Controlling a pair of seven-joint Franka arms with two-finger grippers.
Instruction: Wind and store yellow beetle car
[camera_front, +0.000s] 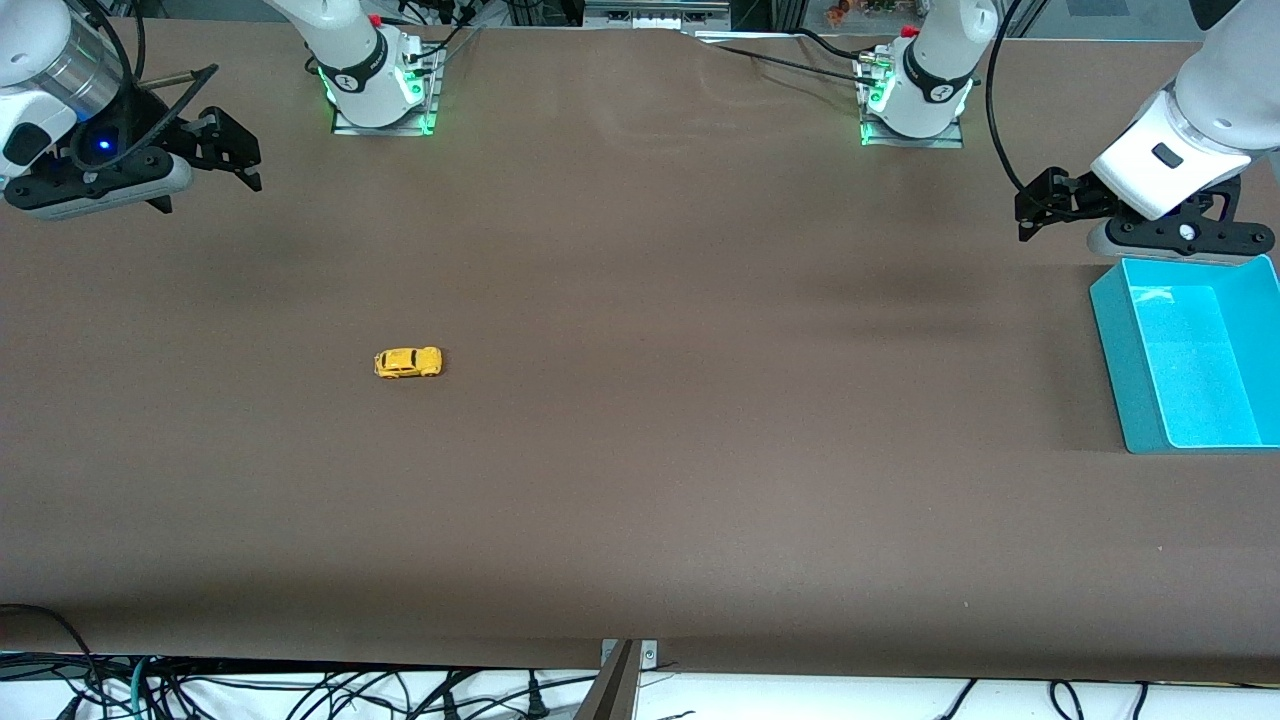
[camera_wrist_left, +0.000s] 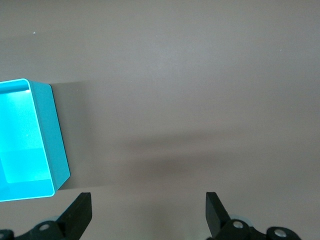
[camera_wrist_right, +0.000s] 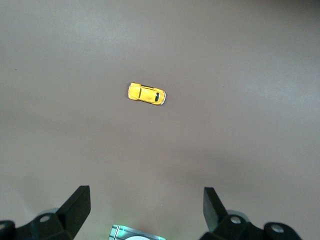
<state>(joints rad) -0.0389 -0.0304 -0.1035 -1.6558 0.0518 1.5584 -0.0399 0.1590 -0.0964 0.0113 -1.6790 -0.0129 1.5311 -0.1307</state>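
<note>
The yellow beetle car (camera_front: 408, 362) sits on its wheels on the bench (camera_front: 700, 470), toward the right arm's end, its long axis running along the bench's length. The right gripper (camera_front: 232, 152) (released, empty) hangs much closer to it than the left gripper (camera_front: 1040, 205), likewise released, waiting beside the teal bin (camera_front: 1112, 330).

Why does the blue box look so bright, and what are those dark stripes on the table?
Front view: the blue box glows under overhead light; soft arm shadows streak the table beside it. Left wrist view: the same shadow band, and the box casts its own. Right wrist view: the yellow beetle car is evenly lit.
</note>
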